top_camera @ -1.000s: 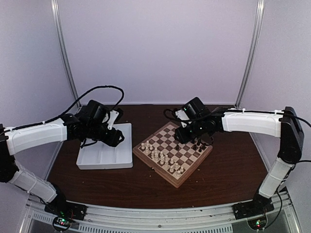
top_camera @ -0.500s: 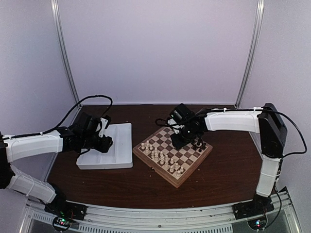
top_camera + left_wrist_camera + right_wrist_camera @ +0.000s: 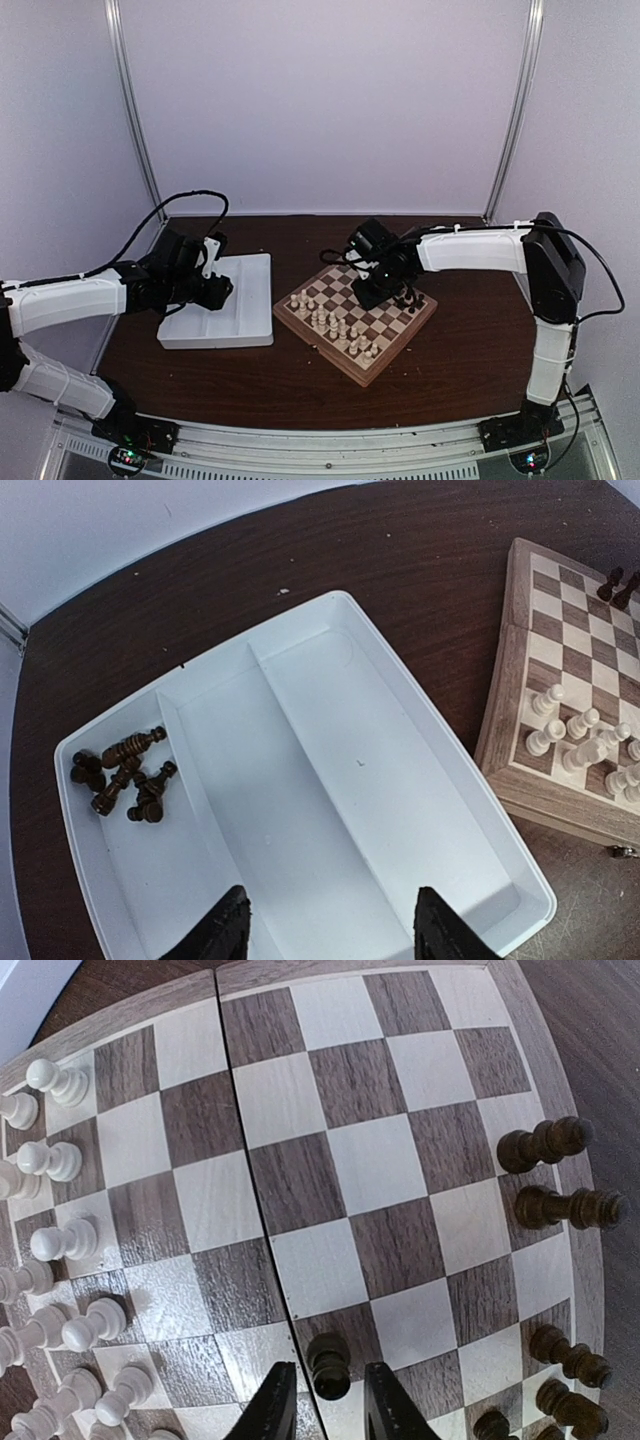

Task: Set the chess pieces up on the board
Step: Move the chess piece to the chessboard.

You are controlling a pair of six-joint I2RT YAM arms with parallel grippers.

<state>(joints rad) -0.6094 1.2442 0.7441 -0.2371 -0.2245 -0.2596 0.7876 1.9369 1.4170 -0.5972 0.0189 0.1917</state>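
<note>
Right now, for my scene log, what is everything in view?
board: one, brown checks with tan rim, right of tray
dark pieces on board: at least six, brown-black, far-right side
dark pieces in tray: small heap, brown-black, outer compartment
cream pieces: many, cream-white, board's near-left side
tray: one, white, left of board
table: one, dark brown, under everything
left gripper: open, empty, above tray
right gripper: open, straddling one dark piece on board

The left gripper (image 3: pixel 331 898) hangs left of the square checkered wooden chessboard (image 3: pixel 314 349), jaws wide apart; the right gripper (image 3: pixel 328 1372) points down over it, jaws narrowly apart.
</note>
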